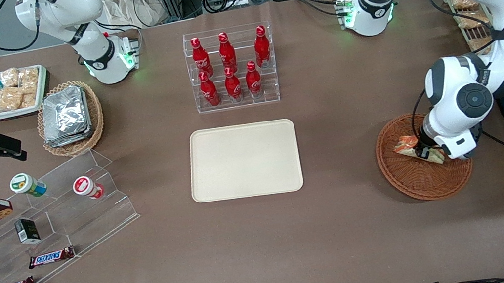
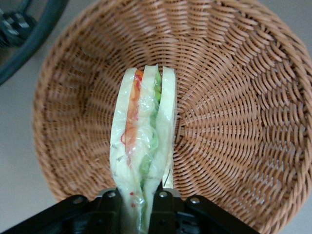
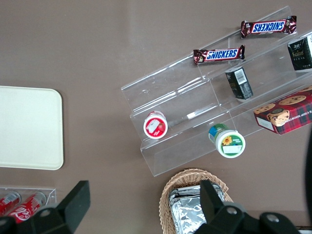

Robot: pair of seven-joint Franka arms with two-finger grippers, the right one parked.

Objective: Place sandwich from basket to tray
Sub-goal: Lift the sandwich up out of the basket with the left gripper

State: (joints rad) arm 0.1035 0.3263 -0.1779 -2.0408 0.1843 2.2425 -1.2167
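The gripper is clenched on the sandwich, its fingers pressing the wrapped wedge from both sides at one end, so the bread slices and the orange and green filling stand on edge between them. The sandwich sits directly under the gripper, inside the basket, though whether it rests on the weave or is raised just off it cannot be told. In the front view the gripper is down within the basket, over the part of it nearest the working arm. Well apart from the gripper, toward the table's middle, lies the tray, with nothing on it.
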